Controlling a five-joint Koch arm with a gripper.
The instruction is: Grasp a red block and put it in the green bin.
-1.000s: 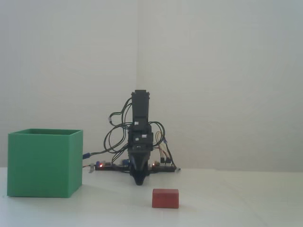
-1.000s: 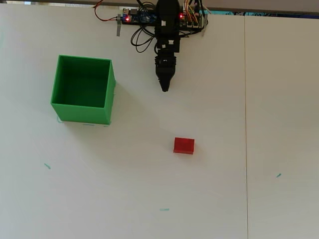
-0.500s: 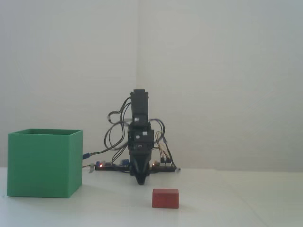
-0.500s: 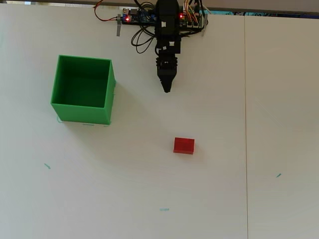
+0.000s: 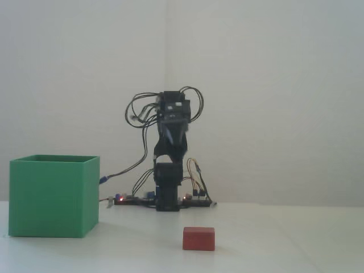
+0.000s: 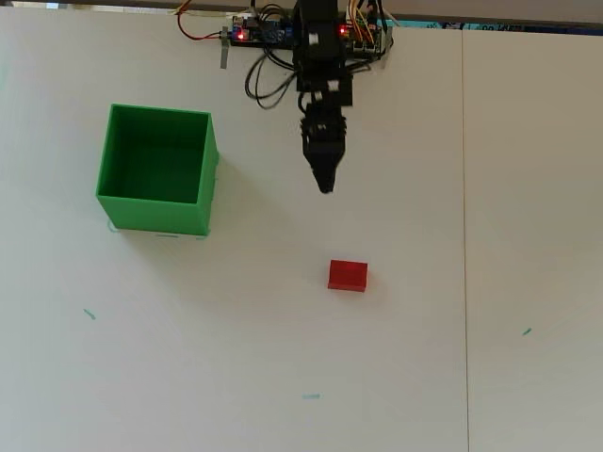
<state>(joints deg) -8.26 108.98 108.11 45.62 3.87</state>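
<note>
We get one fixed view set low, near tabletop [image 5: 296, 239] height, facing the arm [image 5: 170, 153] head-on against the wall. Our overhead view looks straight down, the arm's base at its top edge. Both share the green bin [image 5: 54, 196] [image 6: 155, 169] and red block [image 5: 199, 239] [image 6: 348, 275].

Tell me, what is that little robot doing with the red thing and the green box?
The robot arm's gripper is up in the air, reaching out over the table toward the red block. It is not touching the block, which sits by itself on the table. The green bin stands off to the left in the overhead view, with nothing seen inside.
</note>
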